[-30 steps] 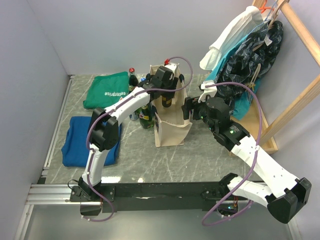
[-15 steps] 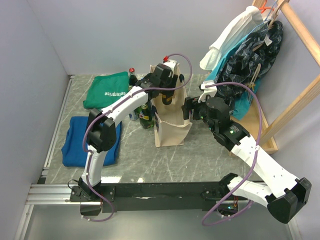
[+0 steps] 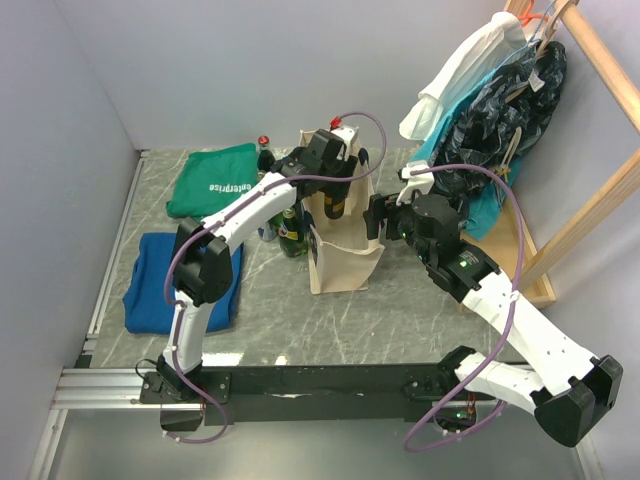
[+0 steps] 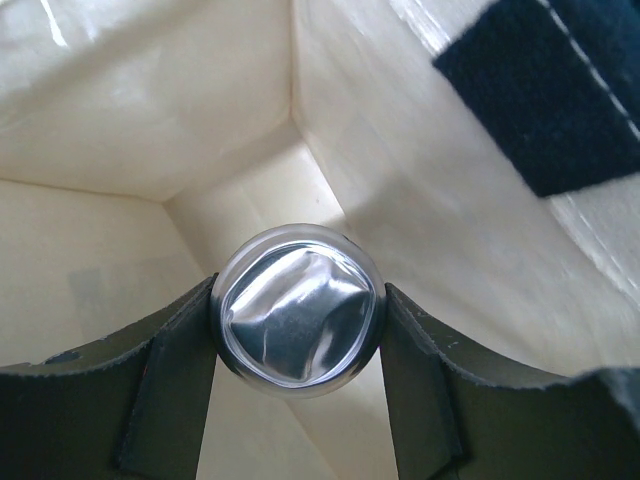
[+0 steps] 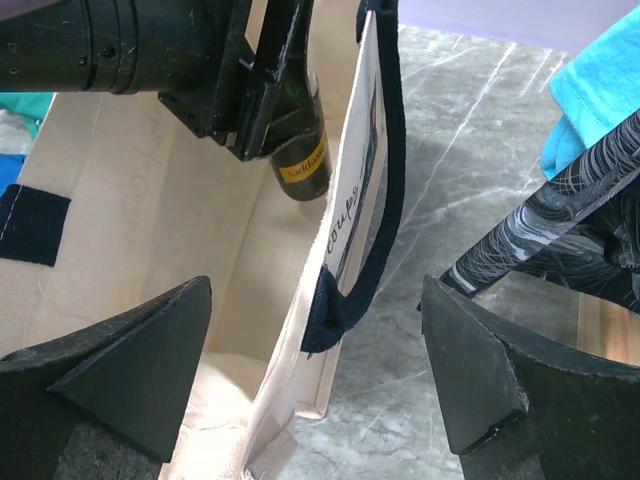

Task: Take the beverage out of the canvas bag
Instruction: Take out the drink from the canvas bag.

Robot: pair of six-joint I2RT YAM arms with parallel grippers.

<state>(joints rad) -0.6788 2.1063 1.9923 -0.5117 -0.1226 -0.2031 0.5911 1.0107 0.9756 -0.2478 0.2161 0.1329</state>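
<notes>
Slightly higher than a second ago, the left arm has drawn its wrist up at the mouth of the bag, and the bottle has risen a little with it. The right arm has not shifted.

The canvas bag (image 3: 345,262) stands upright near the middle of the table (image 3: 420,310). It is tall, cream and boxy, with its mouth open and a navy handle (image 5: 388,150) looping down its right wall. The right claw (image 5: 315,300) waits at that wall with its jaws wide apart, one over the bag's inside and one over the table outside. The wall and handle lie between the jaws, and whether either jaw touches the fabric cannot be told.

The left claw (image 4: 298,330) reaches into the mouth from above and is clamped on the top of the bottle (image 5: 303,140), one jaw on each side. The bottle hangs upright from that grip, clear of the bag's floor but with its body between the walls. It is dark glass with a yellow label (image 5: 306,165) low on its side and a round silvery cap (image 4: 298,322).

By the look of it, the grasp is done and the lift is under way. What is left is to raise the bottle above the rim, carry it clear and set it down on the table.
</notes>
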